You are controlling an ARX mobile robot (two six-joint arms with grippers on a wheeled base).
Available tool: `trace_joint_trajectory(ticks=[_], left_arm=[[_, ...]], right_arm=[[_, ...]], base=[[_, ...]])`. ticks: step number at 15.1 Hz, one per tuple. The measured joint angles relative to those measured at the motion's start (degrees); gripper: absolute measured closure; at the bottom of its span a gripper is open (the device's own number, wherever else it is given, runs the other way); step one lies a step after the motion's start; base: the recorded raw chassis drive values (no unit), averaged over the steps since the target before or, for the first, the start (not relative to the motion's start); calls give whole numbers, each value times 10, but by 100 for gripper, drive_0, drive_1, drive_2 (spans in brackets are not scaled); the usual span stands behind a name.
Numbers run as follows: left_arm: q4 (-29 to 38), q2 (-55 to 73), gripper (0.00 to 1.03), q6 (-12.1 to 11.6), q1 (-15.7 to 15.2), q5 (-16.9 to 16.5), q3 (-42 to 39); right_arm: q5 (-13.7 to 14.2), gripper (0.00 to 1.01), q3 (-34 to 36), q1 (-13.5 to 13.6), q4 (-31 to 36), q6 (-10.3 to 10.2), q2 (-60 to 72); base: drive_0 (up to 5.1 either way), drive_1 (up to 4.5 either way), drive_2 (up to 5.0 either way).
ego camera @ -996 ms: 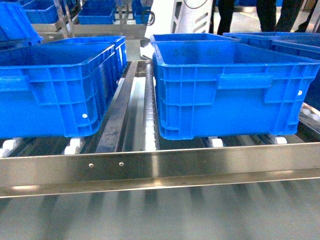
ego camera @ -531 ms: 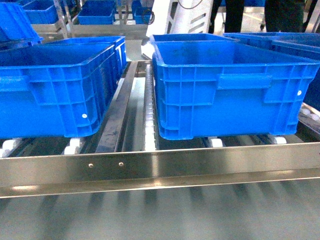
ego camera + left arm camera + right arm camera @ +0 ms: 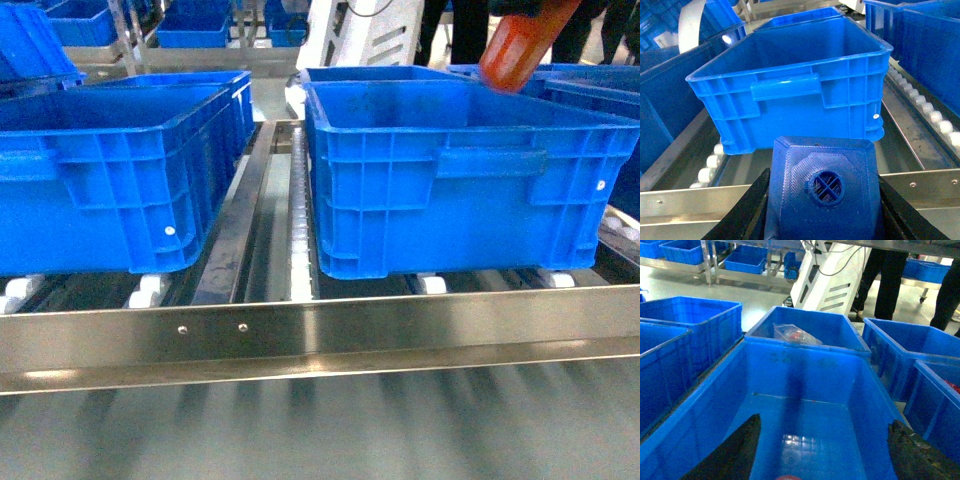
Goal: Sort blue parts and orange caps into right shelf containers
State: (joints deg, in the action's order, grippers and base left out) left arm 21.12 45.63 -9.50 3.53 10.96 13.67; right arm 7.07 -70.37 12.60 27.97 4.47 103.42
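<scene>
The left wrist view alone shows the blue part (image 3: pixel 822 192): it sits clamped between the dark fingers (image 3: pixel 747 212) of the left gripper (image 3: pixel 823 210), its end face with a round, cross-ribbed socket turned toward the camera, so its long axis runs along the gripper's line, pointing at a crate (image 3: pixel 790 95) on the roller shelf (image 3: pixel 920 107) ahead. That crate is seen from its handle side, and the part is short of it, above the steel front rail (image 3: pixel 685 200).

The head view shows neither gripper clearly; only a blurred orange cylinder (image 3: pixel 522 42) enters at the top right, tilted with its lower end down-left, above the far rim of the right crate (image 3: pixel 450 180) (what carries it is cut off by the frame edge).

The right wrist view looks down into that crate (image 3: pixel 800 405). The right gripper (image 3: pixel 817 460) has its fingers (image 3: pixel 732 452) spread wide, and a sliver of orange (image 3: pixel 789 477) shows at the bottom edge between them; whether it is gripped I cannot tell.
</scene>
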Motion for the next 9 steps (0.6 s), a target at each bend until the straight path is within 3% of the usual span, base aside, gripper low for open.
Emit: trace_joint_trajectory(ticks=[1, 2, 4, 5, 6, 7, 9], left_arm=[[0, 0, 58, 0, 0, 0, 0], [0, 0, 58, 0, 0, 0, 0], [0, 0, 58, 0, 0, 0, 0], [21, 29, 58, 19, 19, 89, 10], [68, 92, 58, 29, 8, 144, 57], [120, 158, 58, 26, -12, 137, 116], [153, 268, 58, 14, -22, 72, 231]], right_arm=[[-2, 18, 7, -3, 24, -5, 9], [-10, 5, 69, -2, 52, -6, -36], [-19, 4, 226, 11, 78, -13, -198], [-19, 3, 302, 20, 63, -17, -275], [-17, 3, 389, 20, 22, -17, -339], [-5, 3, 453, 14, 6, -9, -371], [3, 3, 460, 9, 14, -3, -377]], base=[[0, 0, 0], [0, 0, 0], [0, 0, 0], [0, 0, 0], [0, 0, 0], [0, 0, 0], [0, 0, 0]])
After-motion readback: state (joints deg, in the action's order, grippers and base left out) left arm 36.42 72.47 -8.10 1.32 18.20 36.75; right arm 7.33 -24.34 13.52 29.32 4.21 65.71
